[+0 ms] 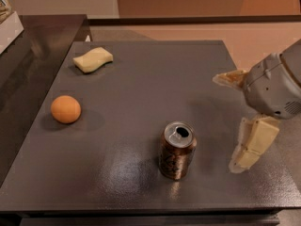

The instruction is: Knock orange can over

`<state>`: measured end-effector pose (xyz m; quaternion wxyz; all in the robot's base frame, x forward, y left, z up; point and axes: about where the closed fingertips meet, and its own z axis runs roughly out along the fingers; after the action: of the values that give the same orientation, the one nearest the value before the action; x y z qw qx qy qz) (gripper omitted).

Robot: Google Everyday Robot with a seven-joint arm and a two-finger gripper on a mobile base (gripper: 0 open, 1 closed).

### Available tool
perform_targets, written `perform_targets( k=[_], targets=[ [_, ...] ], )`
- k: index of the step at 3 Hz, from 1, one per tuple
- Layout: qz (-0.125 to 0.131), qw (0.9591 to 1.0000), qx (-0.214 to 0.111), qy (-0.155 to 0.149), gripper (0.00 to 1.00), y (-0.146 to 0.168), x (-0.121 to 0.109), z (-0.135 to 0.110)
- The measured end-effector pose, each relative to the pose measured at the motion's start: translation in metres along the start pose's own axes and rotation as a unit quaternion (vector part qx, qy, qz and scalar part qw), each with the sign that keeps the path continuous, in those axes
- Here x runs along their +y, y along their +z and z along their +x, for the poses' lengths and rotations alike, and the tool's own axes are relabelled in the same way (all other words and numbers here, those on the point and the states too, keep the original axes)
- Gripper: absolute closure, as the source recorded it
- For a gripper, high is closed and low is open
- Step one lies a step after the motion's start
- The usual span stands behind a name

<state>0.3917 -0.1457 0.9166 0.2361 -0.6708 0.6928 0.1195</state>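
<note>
The orange can (pixel 177 150) stands upright near the front of the dark grey table (pixel 141 88); it has coppery brown sides and a silver top with an open drinking hole. My gripper (pixel 225 124) is at the right edge of the view, to the right of the can and apart from it. Its two cream fingers are spread wide, one finger (pixel 229 79) pointing left above and the other finger (pixel 251 144) hanging lower, level with the can. It holds nothing.
A round matte orange fruit (pixel 66 109) lies at the table's left. A pale yellow sponge (pixel 92 60) lies at the back left. A darker counter (pixel 28 55) adjoins the table on the left.
</note>
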Motion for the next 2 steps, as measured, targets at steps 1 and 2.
perform_targets(
  k=[1,2],
  targets=[
    [-0.028,0.9985,-0.044,-0.018,0.00,0.029,0.014,-0.020],
    [-0.054,0.9950,-0.078,-0.034,0.00,0.045,0.020,-0.044]
  ],
)
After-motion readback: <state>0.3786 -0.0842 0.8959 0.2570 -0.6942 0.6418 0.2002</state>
